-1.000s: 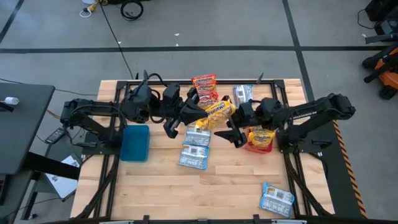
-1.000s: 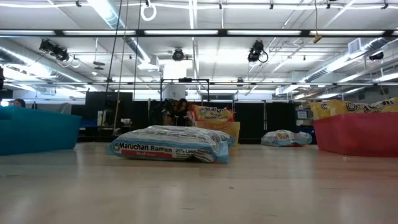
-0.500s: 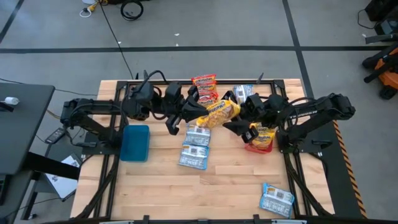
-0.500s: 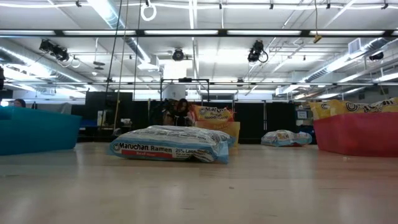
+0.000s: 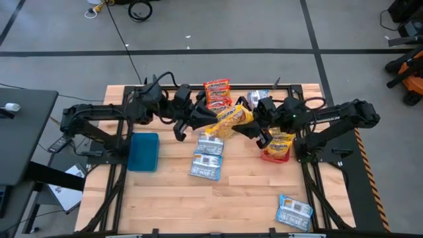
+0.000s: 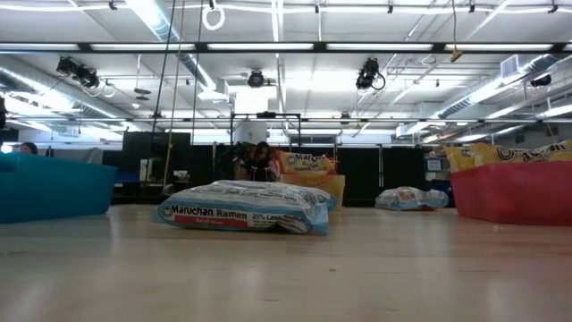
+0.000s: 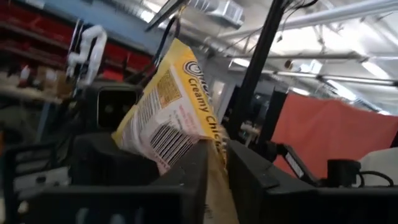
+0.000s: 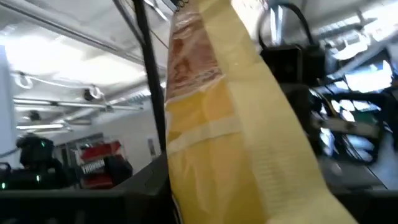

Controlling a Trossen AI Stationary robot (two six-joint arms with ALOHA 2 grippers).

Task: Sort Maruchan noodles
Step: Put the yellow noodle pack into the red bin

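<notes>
Hanging above the surface, just beside the red bin, a yellow noodle packet sits between both claws. Left claw pinches one end between near-closed fingers; right claw fingers stand half-apart around the other end.

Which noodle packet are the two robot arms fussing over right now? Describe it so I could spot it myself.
Look at the far middle of the wooden table, where the two dark arms meet. Between the left gripper and the right gripper hangs a yellow packet, lifted off the wood. The red packets behind it and the blue-and-white packets in front lie flat on the table, untouched.
</notes>
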